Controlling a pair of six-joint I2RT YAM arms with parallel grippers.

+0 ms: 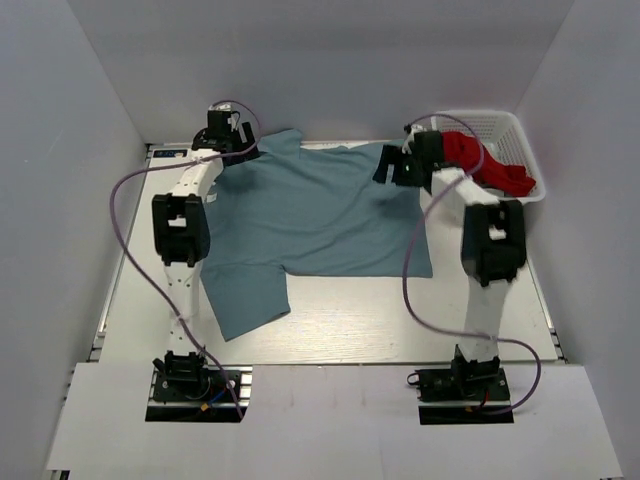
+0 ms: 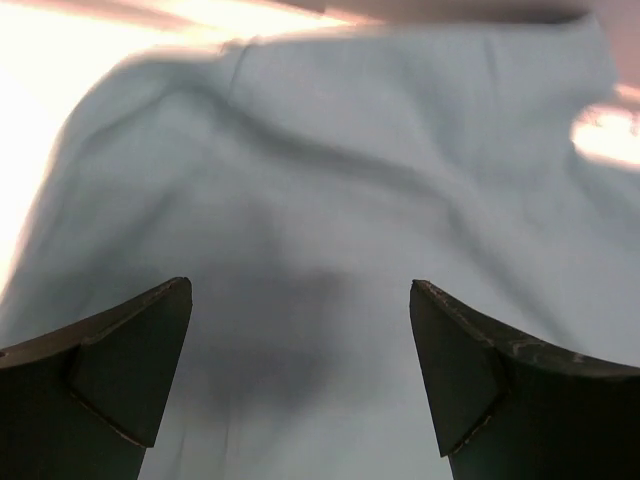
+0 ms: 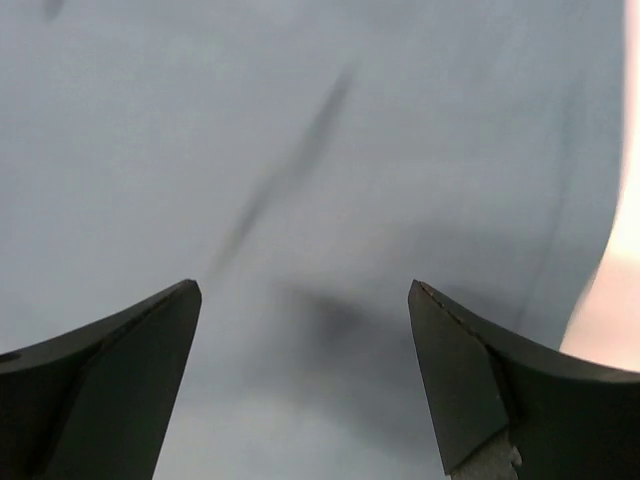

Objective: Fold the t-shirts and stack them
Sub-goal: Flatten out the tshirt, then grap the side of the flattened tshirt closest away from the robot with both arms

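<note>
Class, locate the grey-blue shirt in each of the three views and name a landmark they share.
Top: shirt spread mid-picture.
Left wrist: shirt fills the picture.
Right wrist: shirt fills nearly all of it.
Shared: pale table bordering the shirt.

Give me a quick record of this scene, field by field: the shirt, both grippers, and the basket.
shirt: grey-blue t-shirt spread open on the table, not folded
left gripper: open, over the shirt's far left corner
right gripper: open, over the shirt's far right edge
basket: white, at the table's far right, red cloth inside
stack: none started
</note>
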